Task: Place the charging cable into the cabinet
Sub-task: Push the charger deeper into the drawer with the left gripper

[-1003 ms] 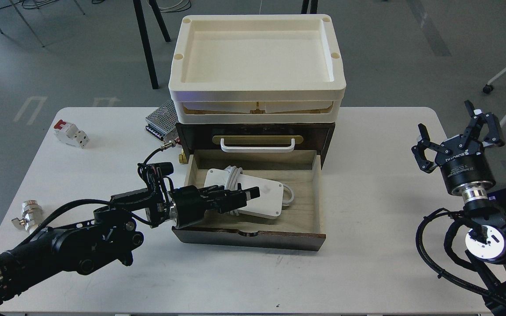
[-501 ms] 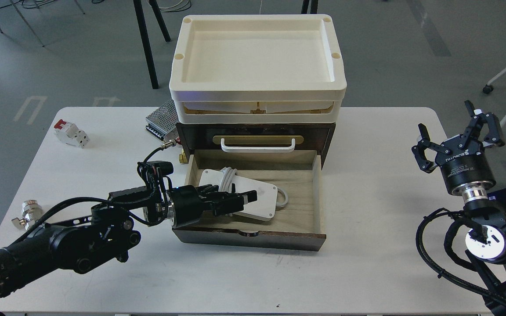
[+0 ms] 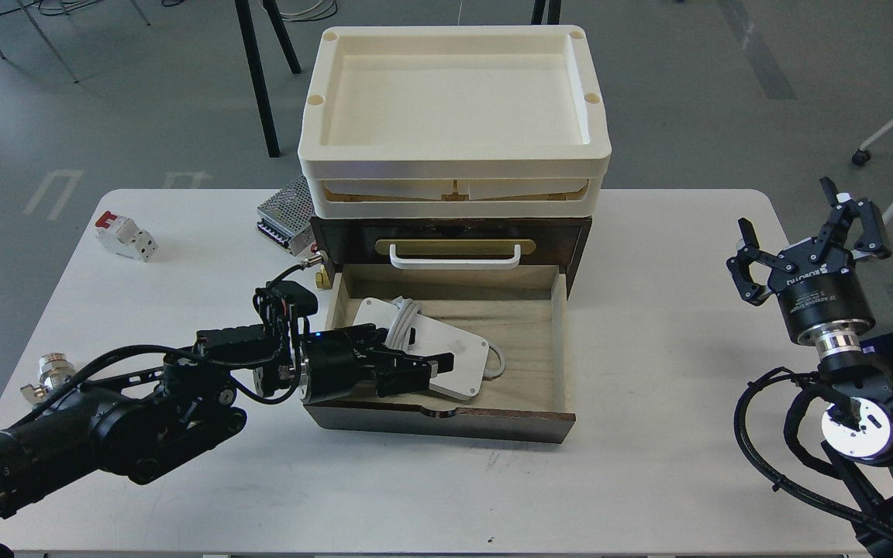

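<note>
Inside the cabinet's point(image 3: 446, 225) pulled-out bottom drawer point(image 3: 524, 349), toward its left side, the charging cable point(image 3: 439, 349) lies flat, the left gripper point(image 3: 423, 368) open at its near edge, while the right gripper point(image 3: 803, 236) waits wide open and empty, well right of the cabinet.

The charging cable point(image 3: 446, 353) is seen lying in the pulled-out lower drawer of the cabinet point(image 3: 450, 236), with the left gripper open at its near-left edge; the right gripper point(image 3: 807, 232) is held spread, well apart
</note>
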Controlling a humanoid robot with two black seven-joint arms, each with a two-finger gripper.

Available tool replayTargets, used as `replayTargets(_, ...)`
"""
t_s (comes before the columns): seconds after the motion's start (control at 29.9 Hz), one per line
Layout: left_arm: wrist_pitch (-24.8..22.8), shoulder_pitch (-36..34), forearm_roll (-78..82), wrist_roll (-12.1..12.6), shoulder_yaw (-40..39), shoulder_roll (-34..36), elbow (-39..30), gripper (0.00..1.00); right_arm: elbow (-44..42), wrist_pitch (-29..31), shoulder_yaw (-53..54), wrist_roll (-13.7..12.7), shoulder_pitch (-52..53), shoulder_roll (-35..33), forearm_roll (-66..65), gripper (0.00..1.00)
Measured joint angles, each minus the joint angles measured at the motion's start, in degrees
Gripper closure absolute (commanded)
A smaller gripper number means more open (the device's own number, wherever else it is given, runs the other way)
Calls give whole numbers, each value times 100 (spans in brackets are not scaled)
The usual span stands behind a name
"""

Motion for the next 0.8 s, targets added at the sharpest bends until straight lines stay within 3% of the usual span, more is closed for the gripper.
replayTargets(0.8,39,6,552,1,25,69,51,0,0,4,-1,3,0,0,0,0)
